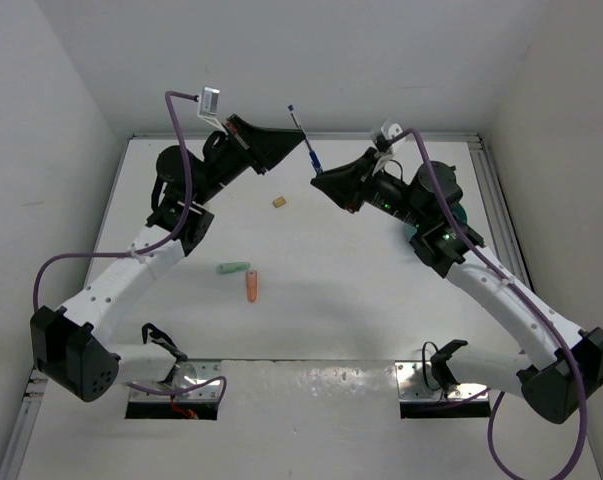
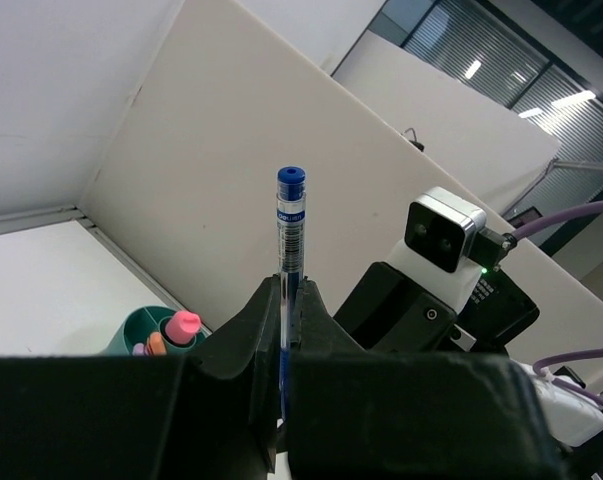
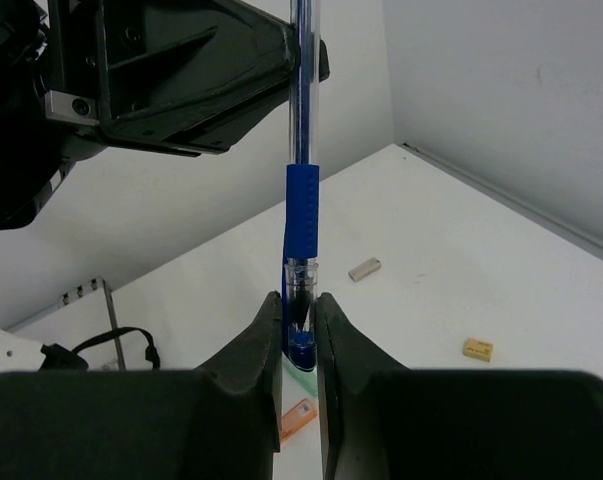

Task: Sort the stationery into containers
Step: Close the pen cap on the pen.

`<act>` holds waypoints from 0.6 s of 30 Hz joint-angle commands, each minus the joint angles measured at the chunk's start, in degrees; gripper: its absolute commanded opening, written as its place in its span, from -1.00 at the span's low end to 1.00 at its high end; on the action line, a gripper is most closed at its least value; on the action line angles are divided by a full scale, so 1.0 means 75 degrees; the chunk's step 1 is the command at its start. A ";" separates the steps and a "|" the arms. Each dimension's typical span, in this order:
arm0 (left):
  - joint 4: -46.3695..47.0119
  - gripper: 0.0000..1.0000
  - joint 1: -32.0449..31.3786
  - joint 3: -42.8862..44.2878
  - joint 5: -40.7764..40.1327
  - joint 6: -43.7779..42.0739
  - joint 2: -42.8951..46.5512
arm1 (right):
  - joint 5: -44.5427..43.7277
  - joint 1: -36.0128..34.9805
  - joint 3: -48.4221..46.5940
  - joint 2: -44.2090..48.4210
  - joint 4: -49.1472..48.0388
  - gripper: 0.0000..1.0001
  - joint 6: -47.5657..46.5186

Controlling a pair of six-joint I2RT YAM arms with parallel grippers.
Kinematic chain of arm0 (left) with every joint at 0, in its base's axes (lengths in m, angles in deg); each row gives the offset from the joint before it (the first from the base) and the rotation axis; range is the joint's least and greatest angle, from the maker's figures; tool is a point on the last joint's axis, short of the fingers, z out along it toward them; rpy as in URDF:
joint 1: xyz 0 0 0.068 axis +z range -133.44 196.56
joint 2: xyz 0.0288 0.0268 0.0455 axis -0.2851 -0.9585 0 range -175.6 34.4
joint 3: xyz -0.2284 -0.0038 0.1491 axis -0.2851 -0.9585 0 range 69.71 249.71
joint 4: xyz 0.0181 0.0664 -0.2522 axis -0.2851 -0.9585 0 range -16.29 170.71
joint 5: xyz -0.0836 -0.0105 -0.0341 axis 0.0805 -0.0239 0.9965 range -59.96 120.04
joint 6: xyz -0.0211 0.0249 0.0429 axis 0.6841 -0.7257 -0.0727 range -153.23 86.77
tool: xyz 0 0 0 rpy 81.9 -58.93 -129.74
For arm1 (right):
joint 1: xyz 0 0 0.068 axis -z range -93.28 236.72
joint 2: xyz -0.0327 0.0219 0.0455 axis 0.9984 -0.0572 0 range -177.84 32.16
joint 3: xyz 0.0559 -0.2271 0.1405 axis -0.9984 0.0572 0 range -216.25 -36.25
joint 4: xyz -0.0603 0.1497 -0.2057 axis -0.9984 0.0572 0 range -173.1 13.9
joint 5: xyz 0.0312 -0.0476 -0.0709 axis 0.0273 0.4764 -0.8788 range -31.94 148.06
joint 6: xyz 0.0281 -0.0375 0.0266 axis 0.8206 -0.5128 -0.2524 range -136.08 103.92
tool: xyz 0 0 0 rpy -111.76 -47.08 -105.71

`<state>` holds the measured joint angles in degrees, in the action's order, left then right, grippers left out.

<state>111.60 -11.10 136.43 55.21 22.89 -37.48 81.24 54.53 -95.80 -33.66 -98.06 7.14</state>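
- Two leftovers, a mint-green stub [image 1: 233, 268] and an orange stub [image 1: 252, 287], lie side by side near the middle of the table [image 1: 361, 300]. They can wait.
- Farther back, a small tan piece [image 1: 279, 202] lies below the raised arms.
- The teal cup [image 2: 131, 335] stands toward the table's far right corner, partly hidden by the right arm, with a pink-capped marker [image 2: 184, 325] in it.
- Above the far edge, the blue pen [image 1: 303, 140] stands nearly upright. The left gripper [image 2: 289, 290] is clamped on its clear barrel and the right gripper [image 3: 299, 305] is clamped at its writing end.
- This looks like a handover toward the cup side. The left should open only once the right's hold is firm, then back away without dragging the barrel.
- The right holds the pen low, so it may swing. Carry it slowly and upright.
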 commanded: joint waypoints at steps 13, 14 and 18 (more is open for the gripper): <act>-0.0522 -0.22 0.0301 0.0725 0.1308 -0.0580 -0.0283 | -0.0524 -0.0338 -0.0275 0.0362 -0.1848 -1.00 -0.1209; -0.0510 -0.02 0.0336 0.0795 0.1308 -0.0557 -0.0307 | -0.0536 -0.0349 -0.0275 0.0351 -0.1872 -1.00 -0.1244; -0.0533 0.45 0.0453 0.0959 0.1297 -0.0486 -0.0354 | -0.0547 -0.0361 -0.0228 0.0362 -0.1966 -1.00 -0.1257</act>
<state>107.75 -8.87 140.80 63.25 19.48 -39.88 77.74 52.44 -95.80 -32.29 -106.63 -0.70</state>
